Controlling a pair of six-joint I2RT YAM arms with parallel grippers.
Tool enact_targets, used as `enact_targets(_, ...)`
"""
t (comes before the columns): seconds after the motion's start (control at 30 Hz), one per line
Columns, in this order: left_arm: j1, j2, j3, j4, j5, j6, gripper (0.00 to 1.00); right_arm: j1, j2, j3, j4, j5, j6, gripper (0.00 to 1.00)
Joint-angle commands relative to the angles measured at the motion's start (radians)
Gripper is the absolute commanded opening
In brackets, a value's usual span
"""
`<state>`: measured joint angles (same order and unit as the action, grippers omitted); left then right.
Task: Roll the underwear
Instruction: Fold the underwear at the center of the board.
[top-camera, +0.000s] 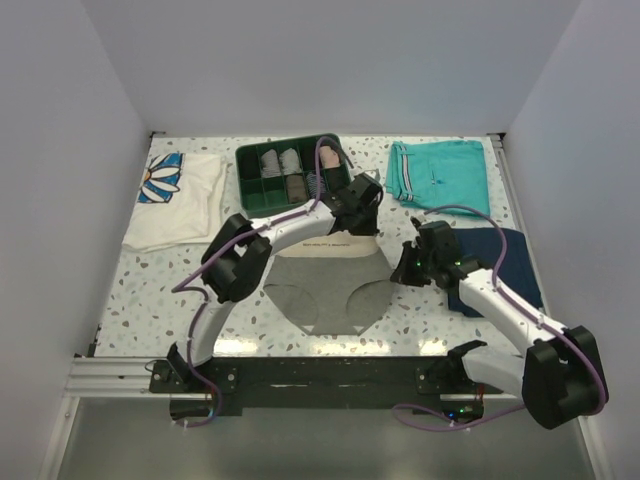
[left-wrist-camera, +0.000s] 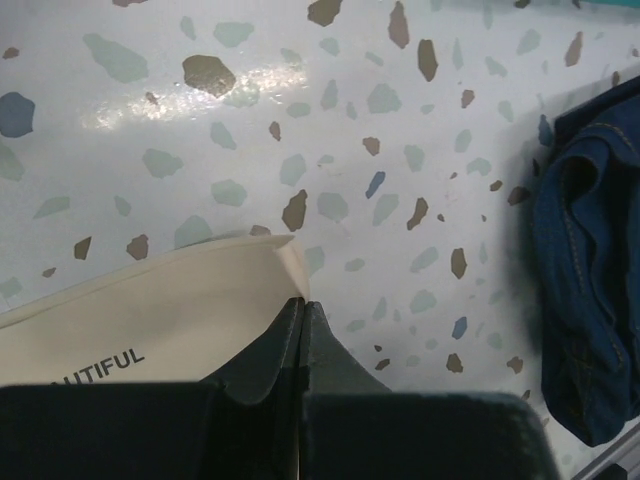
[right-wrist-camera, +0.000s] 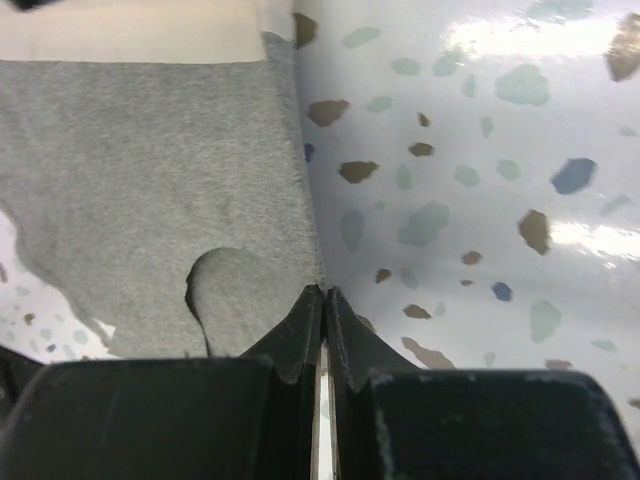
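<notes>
The underwear (top-camera: 325, 285) lies spread flat mid-table: grey cloth with a beige waistband (top-camera: 330, 243) along its far edge. My left gripper (top-camera: 370, 226) is at the waistband's far right corner. In the left wrist view, the left gripper (left-wrist-camera: 302, 300) is shut on the tip of that beige corner (left-wrist-camera: 150, 310), which bears printed lettering. My right gripper (top-camera: 398, 272) is at the garment's right side. The right wrist view shows the right gripper (right-wrist-camera: 324, 290) shut where the grey cloth's (right-wrist-camera: 150, 180) right edge runs in, with a small fold beside the left finger.
A green compartment tray (top-camera: 242, 185) with rolled garments stands at the back, just behind the left wrist. Teal shorts (top-camera: 440, 170) lie back right. A navy garment (top-camera: 500, 265) lies under the right arm, also visible as the navy garment (left-wrist-camera: 585, 290). A white daisy shirt (top-camera: 180, 200) lies back left.
</notes>
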<state>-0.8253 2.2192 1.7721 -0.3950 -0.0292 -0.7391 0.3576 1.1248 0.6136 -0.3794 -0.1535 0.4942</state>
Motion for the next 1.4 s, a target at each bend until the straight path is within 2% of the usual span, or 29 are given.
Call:
enact_targets(0.0, -0.015, -0.047, 0.03, 0.059, 0.023, 0.007, 0.0, -0.005, -0.007, 0.052, -0.114, 0.065, -0.034, 0.0)
enact_targets(0.33, -0.015, -0.098, 0.003, 0.07, 0.006, 0.041, 0.0, -0.003, -0.013, 0.143, -0.115, -0.095, -0.01, 0.05)
enact_targets(0.57, 0.011, -0.168, -0.091, 0.125, 0.009, 0.047, 0.0, 0.01, 0.016, 0.155, -0.124, -0.103, 0.018, 0.06)
enact_targets(0.87, 0.058, -0.268, -0.22, 0.168, 0.015, 0.063, 0.0, 0.173, 0.053, 0.195, -0.09, -0.023, 0.098, 0.06)
enact_targets(1.37, 0.175, -0.437, -0.442, 0.243, 0.087, 0.135, 0.0, 0.355, 0.161, 0.313, -0.049, 0.02, 0.204, 0.06)
